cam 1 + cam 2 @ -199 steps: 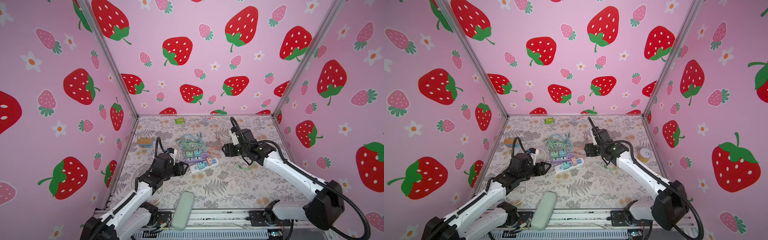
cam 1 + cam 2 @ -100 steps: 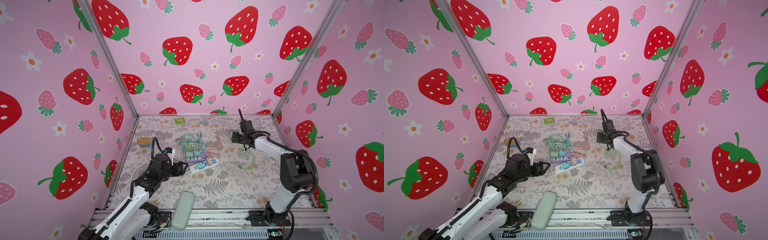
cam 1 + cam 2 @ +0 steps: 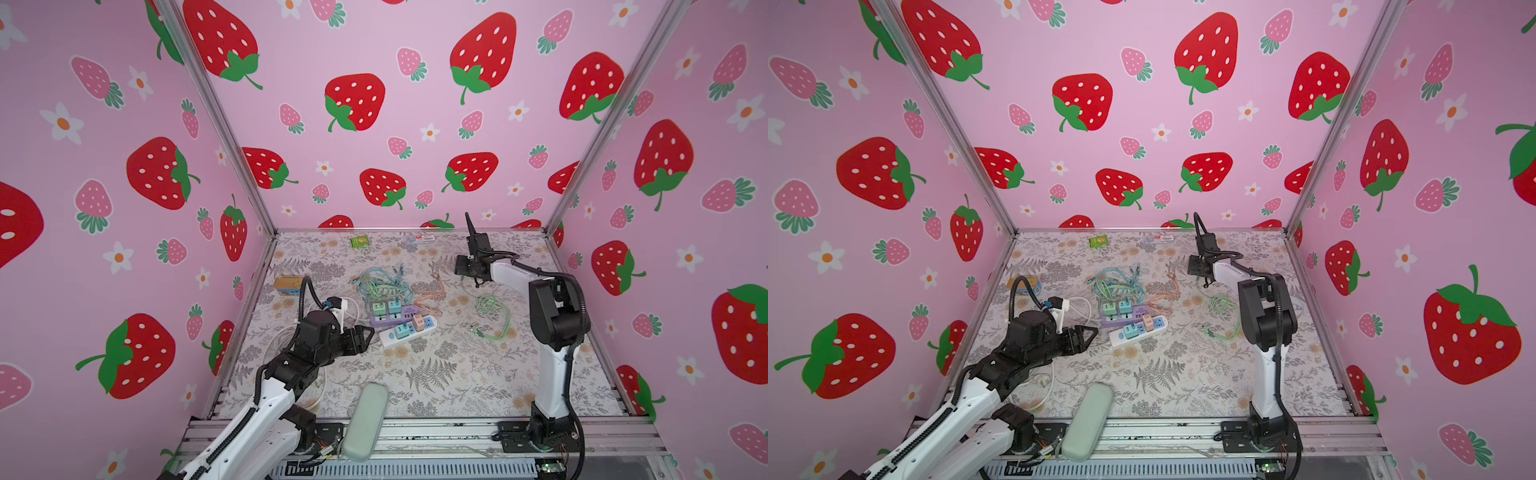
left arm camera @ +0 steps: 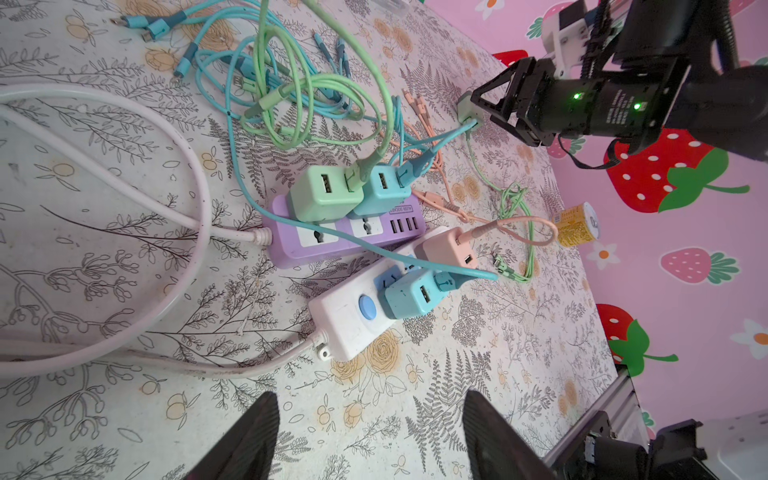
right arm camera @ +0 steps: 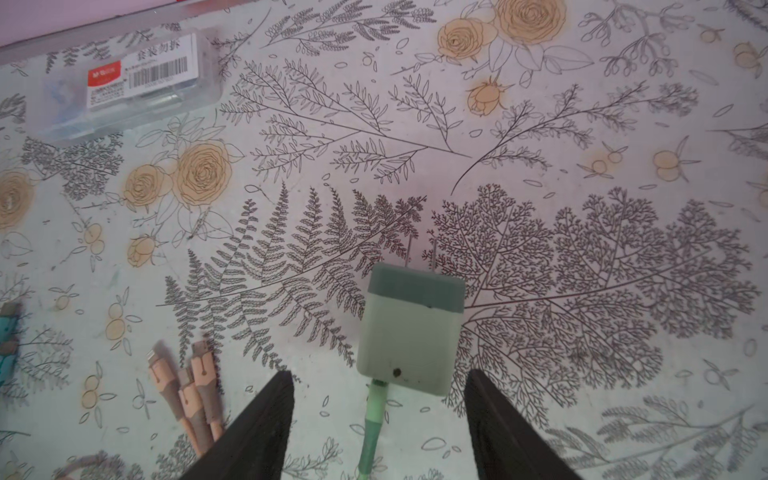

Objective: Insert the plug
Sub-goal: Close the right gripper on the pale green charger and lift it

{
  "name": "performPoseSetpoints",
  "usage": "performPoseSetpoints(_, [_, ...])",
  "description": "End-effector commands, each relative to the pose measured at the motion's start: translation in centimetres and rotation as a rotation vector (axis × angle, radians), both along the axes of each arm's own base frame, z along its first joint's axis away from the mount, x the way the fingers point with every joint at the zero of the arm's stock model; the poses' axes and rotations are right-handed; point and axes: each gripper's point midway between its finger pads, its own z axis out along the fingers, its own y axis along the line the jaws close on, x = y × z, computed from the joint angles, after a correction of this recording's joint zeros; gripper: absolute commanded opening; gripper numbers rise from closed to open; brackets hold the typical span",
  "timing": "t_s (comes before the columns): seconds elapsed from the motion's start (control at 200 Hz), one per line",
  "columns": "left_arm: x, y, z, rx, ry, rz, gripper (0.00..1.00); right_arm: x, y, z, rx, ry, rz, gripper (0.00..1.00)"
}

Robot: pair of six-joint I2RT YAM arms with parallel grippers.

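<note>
Right claw (image 5: 378, 372) now astride green plug (image 5: 411, 332)

Top views: high at the front, looked down toward the back wall; far, whole table (image 3: 457, 374) seen.
Left wrist: low, near, faced across the white power strip (image 4: 340, 332).
Right wrist: close, looked down on the green charger (image 5: 411, 332).
Shared: both wrist views caught that charger.

The pale green plug (image 5: 411, 332) lay flat on the floral mat (image 5: 582, 124), two prongs bare, a green cable (image 5: 372, 424) attached behind.
</note>
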Motion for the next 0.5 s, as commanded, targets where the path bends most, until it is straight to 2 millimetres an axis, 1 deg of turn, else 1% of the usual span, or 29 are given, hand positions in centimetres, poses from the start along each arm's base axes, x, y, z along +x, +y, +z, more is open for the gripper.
performPoseSetpoints(0.0, [0.2, 0.2, 1.1, 0.0, -0.021, 0.01, 0.73, 0.6, -0.8, -0.6, -0.026, 0.003, -0.047, 0.67])
performPoseSetpoints(0.225, [0.1, 0.2, 0.8, 0.002, -0.018, 0.011, 0.73, 1.0, -0.6, -2.3, -0.032, 0.021, -0.048, 0.63])
performPoseSetpoints(0.495, [0.1, 0.3, 0.4, 0.001, -0.011, 0.016, 0.73, 1.5, -0.7, -3.0, -0.048, 0.02, -0.053, 0.59])
